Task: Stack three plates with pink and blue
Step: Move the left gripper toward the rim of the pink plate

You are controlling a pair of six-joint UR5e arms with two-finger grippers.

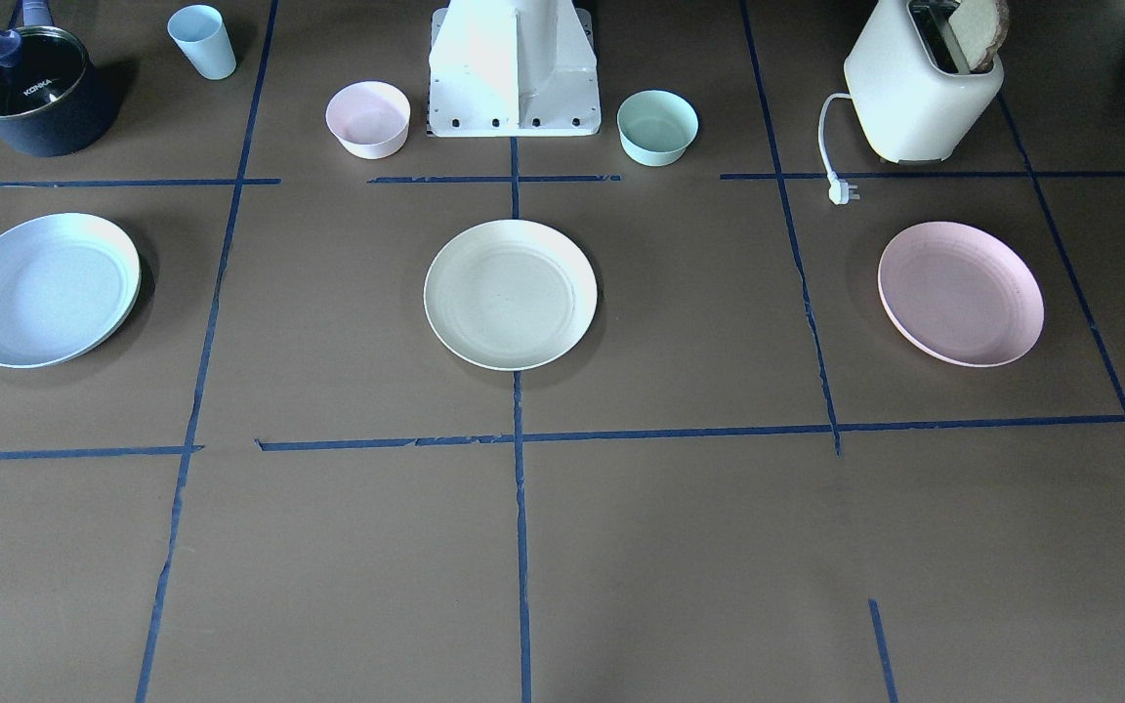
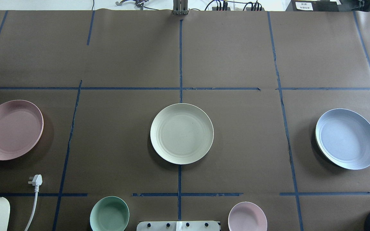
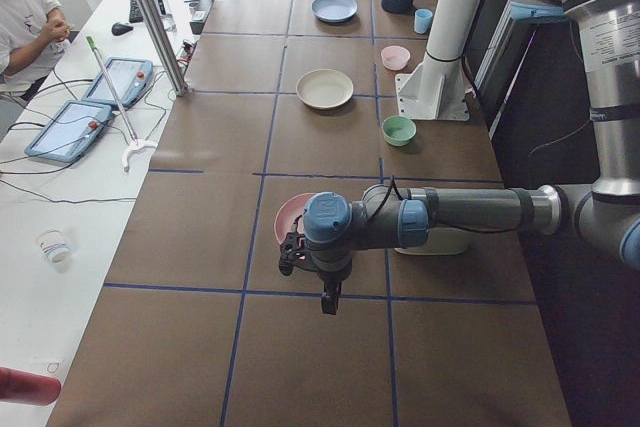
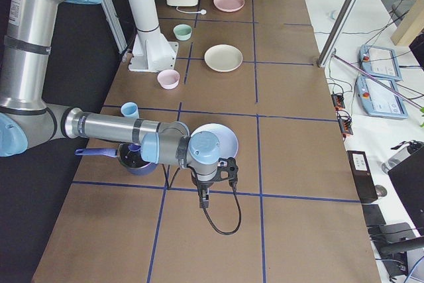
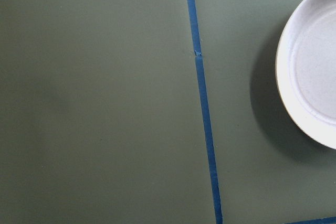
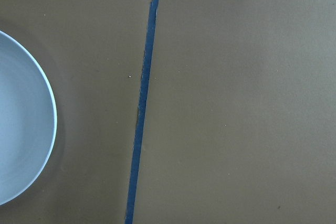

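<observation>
Three plates lie apart in a row on the brown table. The cream-beige plate (image 1: 510, 293) (image 2: 181, 133) is in the middle. The pale pink plate (image 1: 960, 293) (image 2: 11, 129) is on my left side; its rim shows in the left wrist view (image 5: 315, 66). The light blue plate (image 1: 45, 289) (image 2: 347, 138) is on my right side and shows in the right wrist view (image 6: 21, 145). My left gripper (image 3: 328, 302) hangs above the table beside the pink plate. My right gripper (image 4: 203, 200) hangs beside the blue plate. I cannot tell whether either is open or shut.
Near the robot base (image 1: 514, 68) stand a small pink bowl (image 1: 368, 118) and a mint-green bowl (image 1: 657, 127). A toaster (image 1: 924, 83) with its plug (image 1: 842, 190) stands behind the pink plate. A dark pot (image 1: 30, 88) and a blue cup (image 1: 202, 41) stand behind the blue plate.
</observation>
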